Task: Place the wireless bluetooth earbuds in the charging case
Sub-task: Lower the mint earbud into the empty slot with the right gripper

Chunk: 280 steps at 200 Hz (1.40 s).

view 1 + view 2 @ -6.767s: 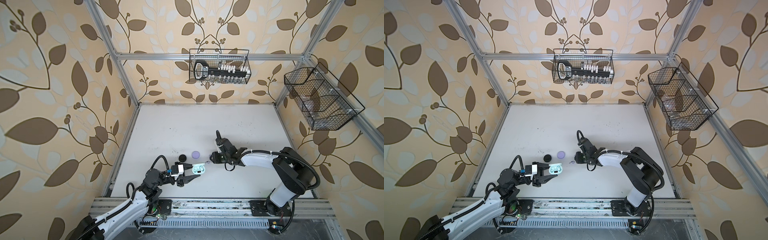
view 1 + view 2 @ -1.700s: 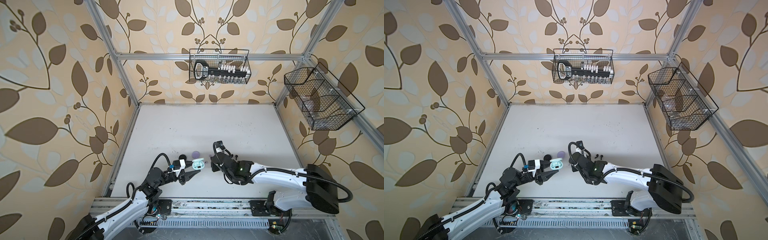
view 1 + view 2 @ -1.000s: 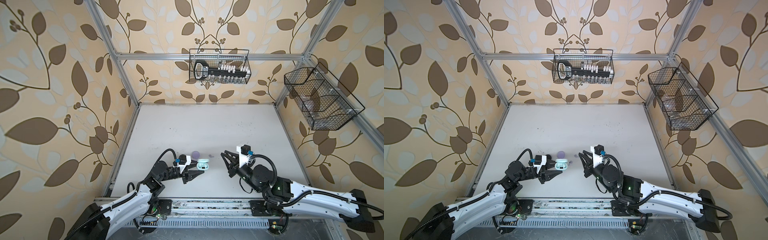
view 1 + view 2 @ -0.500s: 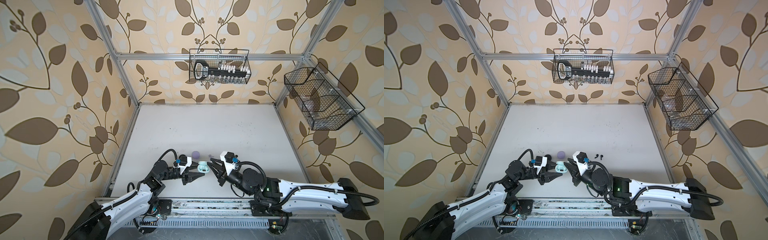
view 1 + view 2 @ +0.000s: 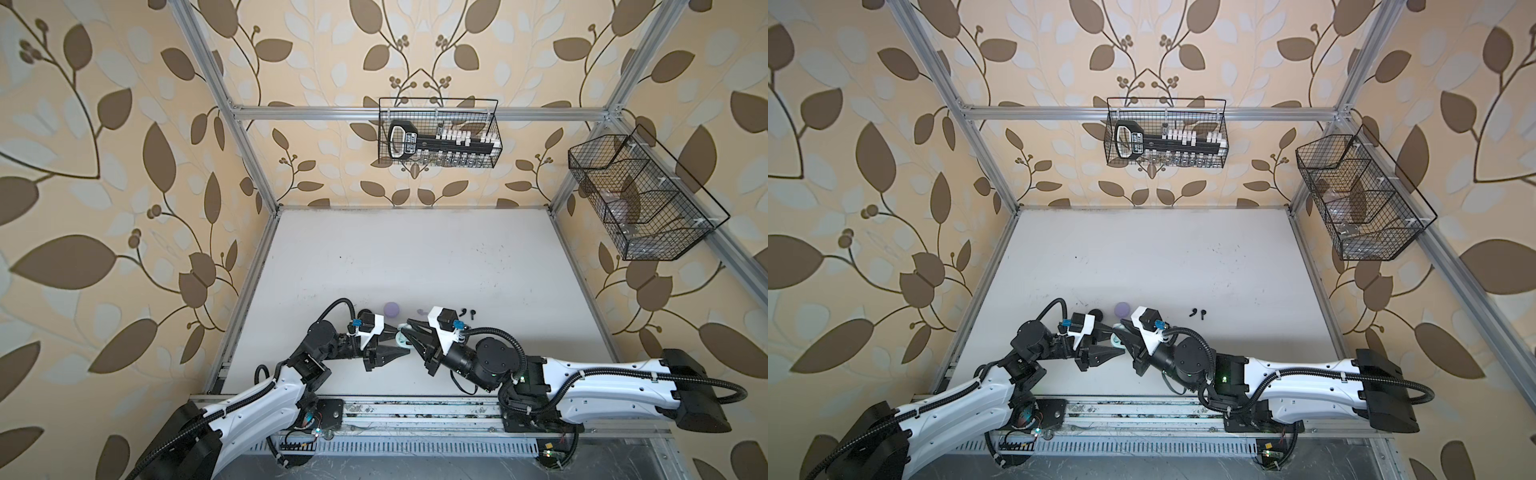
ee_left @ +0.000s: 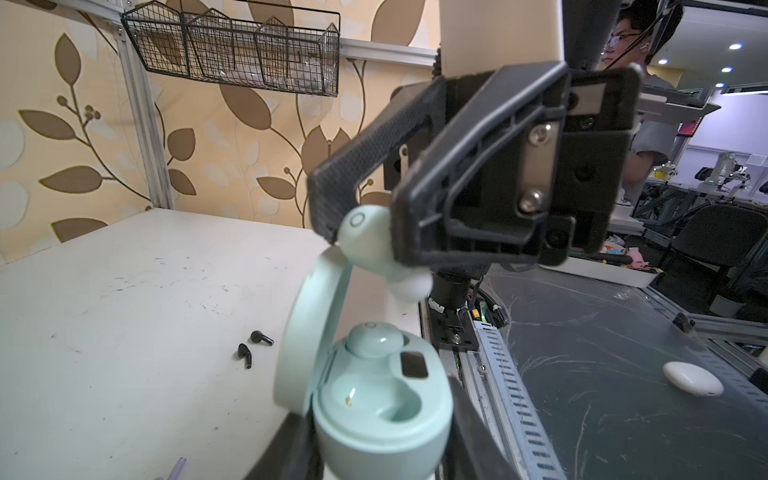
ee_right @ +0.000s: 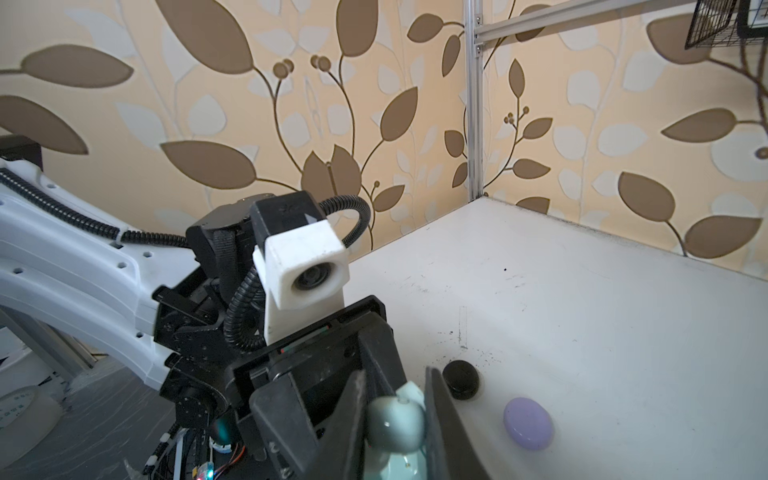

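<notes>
Low in both top views, the left gripper (image 5: 398, 343) (image 5: 1115, 341) comes in from the left edge. Its jaws are part-way closed and clamp the sides of the mint charging case (image 5: 402, 340). Just above it in the frame, on the white table (image 5: 415, 257), sits the round black case (image 7: 460, 379). To its right is the lavender case (image 5: 391, 308). The two lie near each other but apart.

At the lower centre of the left wrist view, the mint case's lid (image 6: 307, 332) stands open on the left. The seated mint earbud (image 6: 374, 340) fills the far socket. The near socket (image 6: 374, 405) shows only a small gold contact.

Straight above that opening is the right gripper (image 6: 370, 232), its jaws drawn nearly together. It pinches the second mint earbud (image 6: 365, 243), white tip pointing down at the case. The earbud hangs right by the lid's top edge; I can't tell whether they touch. The right wrist view agrees: the same earbud sits squeezed between the two dark fingers (image 7: 353, 415) at the bottom of the frame.

Moving right in a top view, a lavender earbud (image 5: 422, 311) lies on the table just left of the right wrist camera. Further right, the pair of black earbuds (image 5: 467, 312) lies close together, well clear of both grippers.
</notes>
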Tool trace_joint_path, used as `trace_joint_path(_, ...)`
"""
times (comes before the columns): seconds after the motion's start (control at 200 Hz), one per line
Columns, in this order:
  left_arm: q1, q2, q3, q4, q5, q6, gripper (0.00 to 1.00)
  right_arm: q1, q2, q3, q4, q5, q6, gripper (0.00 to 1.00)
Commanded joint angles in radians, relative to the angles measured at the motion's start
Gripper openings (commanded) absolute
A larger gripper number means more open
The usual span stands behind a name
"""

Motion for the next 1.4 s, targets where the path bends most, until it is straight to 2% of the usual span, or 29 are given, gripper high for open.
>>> trace_joint_path(0.0,-0.009,-0.001,0.041,0.083,0.041,-0.015,0.00,0.006,0.015,-0.023,0.077,-0.020,-0.035,0.20)
trace_joint_path(0.47,-0.009,-0.024,0.041,0.074,0.026,-0.026,0.00,0.007,0.067,-0.066,0.147,-0.039,-0.042,0.19)
trace_joint_path(1.395,-0.011,-0.064,0.029,0.066,-0.001,-0.030,0.00,0.050,0.152,-0.099,0.220,0.028,-0.013,0.19)
